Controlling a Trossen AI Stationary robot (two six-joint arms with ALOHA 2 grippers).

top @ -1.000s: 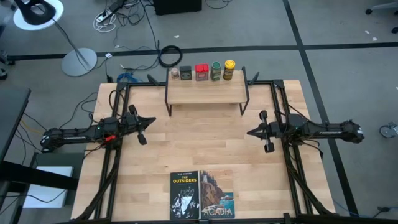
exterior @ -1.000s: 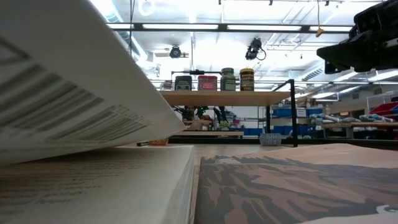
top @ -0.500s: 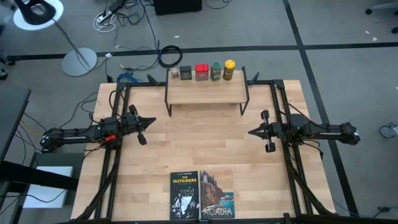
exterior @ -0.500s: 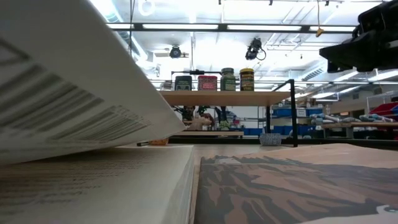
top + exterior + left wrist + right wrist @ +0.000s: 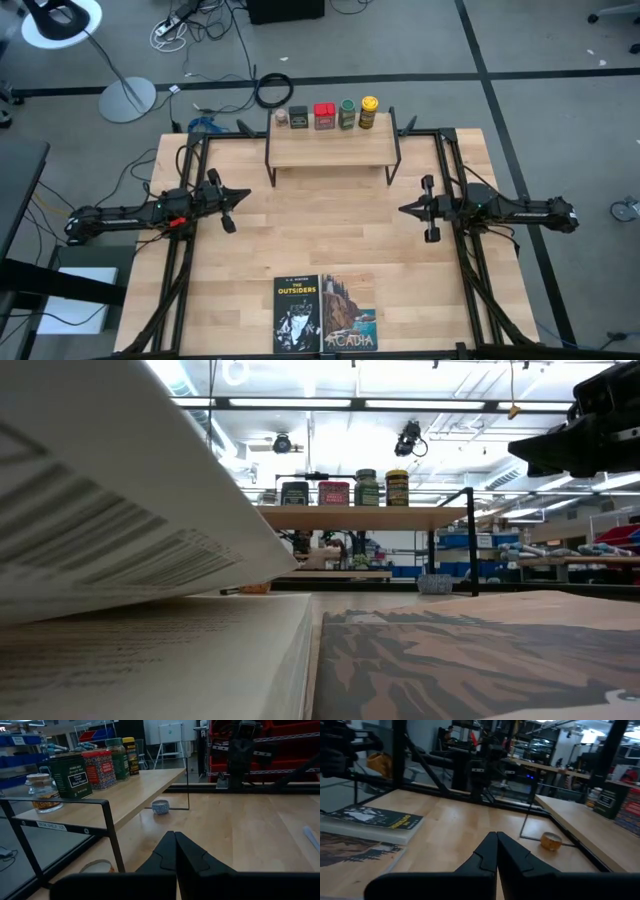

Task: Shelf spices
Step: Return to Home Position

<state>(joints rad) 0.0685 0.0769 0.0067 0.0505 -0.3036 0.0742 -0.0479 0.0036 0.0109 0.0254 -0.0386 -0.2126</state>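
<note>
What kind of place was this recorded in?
Most likely a robotics lab or workshop rather than a home kitchen: loose cables trail across a bare grey floor, shelving with blue bins stands in the background, and long strip lights run along the ceiling.

We find the high camera overhead, facing straight down, far enough off to take in the whole table (image 5: 330,235) and the surrounding floor (image 5: 560,60). The low camera sits at table-top height, hard against the two books (image 5: 450,660), facing level across to the shelf (image 5: 360,517) and the room behind it. The left wrist camera rides low over the boards, looking past the left gripper (image 5: 175,834) toward the shelf's end. The right wrist camera looks past the right gripper (image 5: 496,835) toward the books. We note the shelf in all four views, and the books in the high, low and right wrist views.
</note>
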